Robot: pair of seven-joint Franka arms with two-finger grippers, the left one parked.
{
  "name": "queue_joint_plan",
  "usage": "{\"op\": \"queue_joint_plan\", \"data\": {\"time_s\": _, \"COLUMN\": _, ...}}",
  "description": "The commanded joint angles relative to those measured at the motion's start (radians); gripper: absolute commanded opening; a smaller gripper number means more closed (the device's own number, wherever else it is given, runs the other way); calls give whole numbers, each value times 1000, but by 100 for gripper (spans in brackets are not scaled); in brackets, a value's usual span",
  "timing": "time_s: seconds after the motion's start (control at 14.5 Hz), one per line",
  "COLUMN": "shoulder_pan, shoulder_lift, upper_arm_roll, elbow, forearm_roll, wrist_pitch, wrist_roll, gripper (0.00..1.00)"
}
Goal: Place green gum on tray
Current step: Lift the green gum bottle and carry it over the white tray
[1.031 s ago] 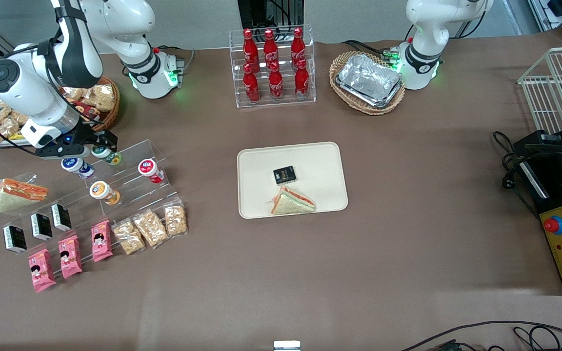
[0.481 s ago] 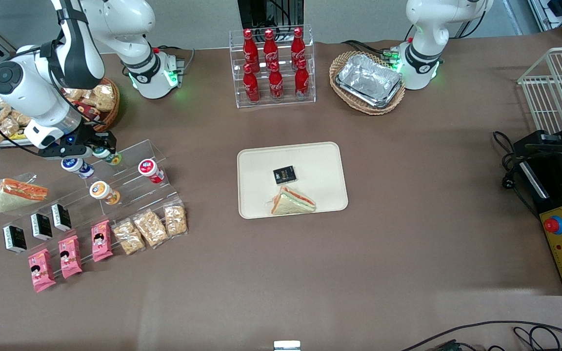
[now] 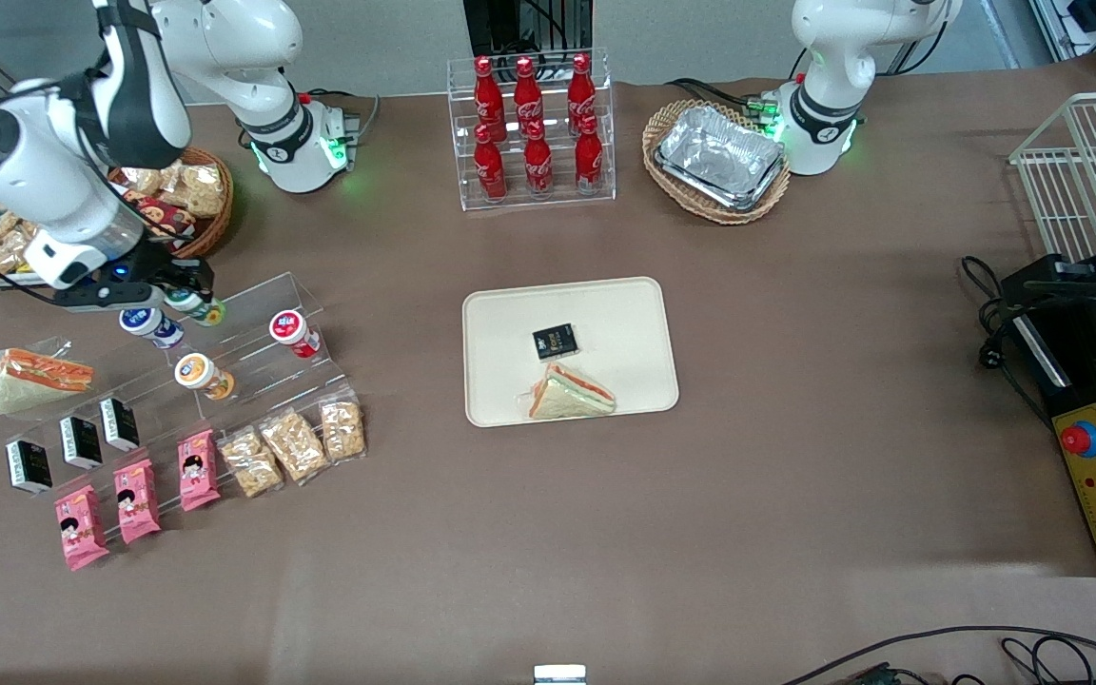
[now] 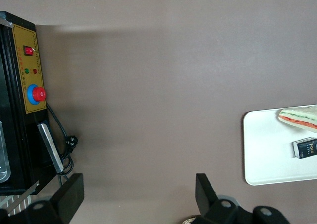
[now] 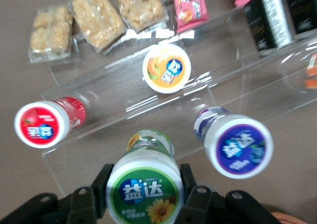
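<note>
The green gum is a small white bottle with a green-rimmed lid, at the top step of the clear acrylic stand. My right gripper is shut on it. In the right wrist view the lid sits between the two black fingers, which press its sides. The cream-beige tray lies mid-table, well apart from the gripper, holding a sandwich and a black packet. The tray's corner also shows in the left wrist view.
Beside the green gum on the stand are a blue-lidded bottle, an orange-lidded one and a red-lidded one. Snack packets lie nearer the camera. A cola rack and a basket of foil trays stand farther back.
The gripper has closed on the green gum. Nothing else moved.
</note>
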Motion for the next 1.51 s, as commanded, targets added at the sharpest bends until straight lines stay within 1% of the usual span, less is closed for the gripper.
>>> {"op": "queue_joint_plan", "data": {"time_s": 0.0, "shoulder_pan": 5, "shoulder_lift": 19, "upper_arm_roll": 11, "elbow": 225, "forearm_roll": -18, "wrist_pitch": -229, "wrist_roll": -6, "gripper": 38}}
{"op": "queue_joint_plan", "data": {"time_s": 0.21, "shoulder_pan": 8, "shoulder_lift": 81, "upper_arm_roll": 38, "elbow": 442, "forearm_roll": -15, "wrist_pitch": -427, "wrist_roll": 0, "gripper": 38}}
{"op": "queue_joint_plan", "data": {"time_s": 0.34, "shoulder_pan": 20, "shoulder_lift": 111, "upper_arm_roll": 56, "elbow": 547, "forearm_roll": -9, "wrist_pitch": -518, "wrist_roll": 6, "gripper": 38}}
{"op": "queue_joint_plan", "data": {"time_s": 0.48, "shoulder_pan": 23, "shoulder_lift": 143, "upper_arm_roll": 100, "elbow": 633, "forearm_roll": -4, "wrist_pitch": -566, "wrist_roll": 61, "gripper": 38}}
{"op": "queue_joint_plan", "data": {"time_s": 0.69, "shoulder_pan": 23, "shoulder_lift": 215, "upper_arm_roll": 211, "elbow": 753, "forearm_roll": 4, "wrist_pitch": -629, "wrist_roll": 216, "gripper": 38}}
{"op": "queue_joint_plan", "data": {"time_s": 0.76, "shoulder_pan": 23, "shoulder_lift": 230, "upper_arm_roll": 257, "elbow": 774, "forearm_roll": 5, "wrist_pitch": -632, "wrist_roll": 282, "gripper": 38}}
{"op": "queue_joint_plan", "data": {"time_s": 0.96, "shoulder_pan": 23, "shoulder_lift": 301, "upper_arm_roll": 385, "elbow": 848, "forearm_roll": 48, "wrist_pitch": -627, "wrist_roll": 506, "gripper": 38}}
{"op": "queue_joint_plan", "data": {"time_s": 1.17, "shoulder_pan": 29, "shoulder_lift": 402, "upper_arm_roll": 504, "elbow": 902, "forearm_roll": 45, "wrist_pitch": -606, "wrist_roll": 722, "gripper": 38}}
{"op": "queue_joint_plan", "data": {"time_s": 1.24, "shoulder_pan": 31, "shoulder_lift": 431, "upper_arm_roll": 534, "elbow": 906, "forearm_roll": 45, "wrist_pitch": -586, "wrist_roll": 781, "gripper": 39}}
{"op": "queue_joint_plan", "data": {"time_s": 1.38, "shoulder_pan": 48, "shoulder_lift": 467, "upper_arm_roll": 580, "elbow": 896, "forearm_roll": 45, "wrist_pitch": -493, "wrist_roll": 879, "gripper": 39}}
{"op": "queue_joint_plan", "data": {"time_s": 1.44, "shoulder_pan": 90, "shoulder_lift": 486, "upper_arm_roll": 584, "elbow": 887, "forearm_roll": 36, "wrist_pitch": -459, "wrist_roll": 923, "gripper": 39}}
